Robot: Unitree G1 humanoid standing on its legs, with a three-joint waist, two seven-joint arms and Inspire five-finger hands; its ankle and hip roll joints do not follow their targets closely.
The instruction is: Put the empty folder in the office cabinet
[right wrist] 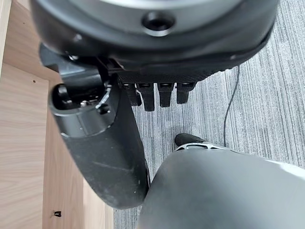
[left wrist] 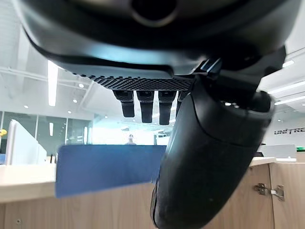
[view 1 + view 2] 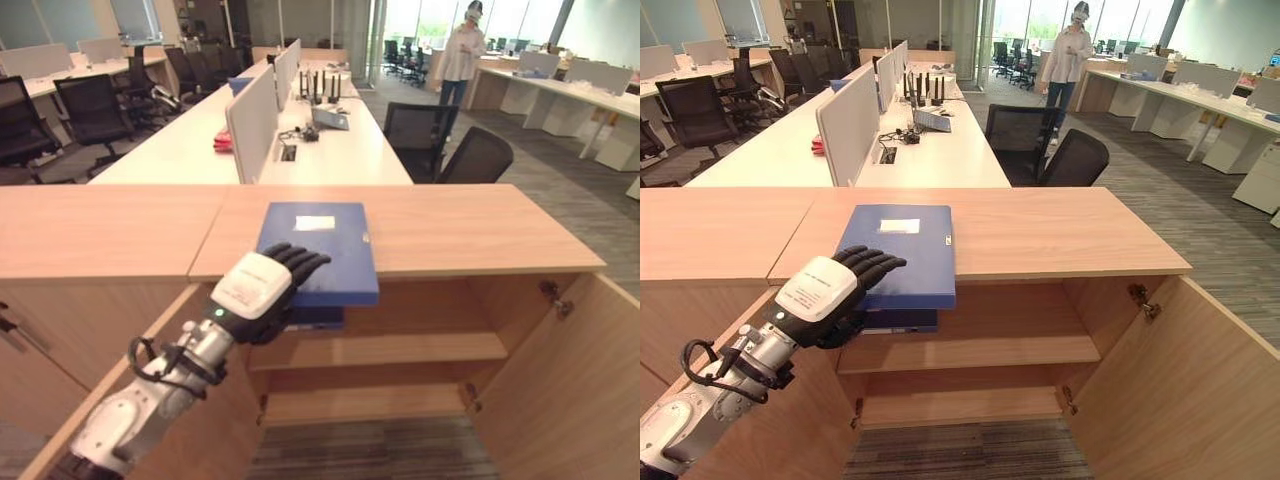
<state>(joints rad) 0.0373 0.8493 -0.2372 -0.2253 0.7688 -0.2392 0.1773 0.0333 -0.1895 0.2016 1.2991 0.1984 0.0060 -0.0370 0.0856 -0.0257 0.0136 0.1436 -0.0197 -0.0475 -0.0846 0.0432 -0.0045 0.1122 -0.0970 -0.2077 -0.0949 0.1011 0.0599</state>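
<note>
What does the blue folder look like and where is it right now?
The blue folder is a flat, closed box-style file with a small white label near its far edge. It lies flat on the wooden cabinet top, its near end sticking out over the open cabinet. The left hand rests on that overhanging near corner, fingers on top and the thumb seemingly underneath.

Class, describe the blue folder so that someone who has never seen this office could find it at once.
Start at the long wooden cabinet with its doors open. On its top, overhanging the front edge above the open shelves, lies the blue folder with a small white label. The robot's left hand rests its fingers on it.
</note>
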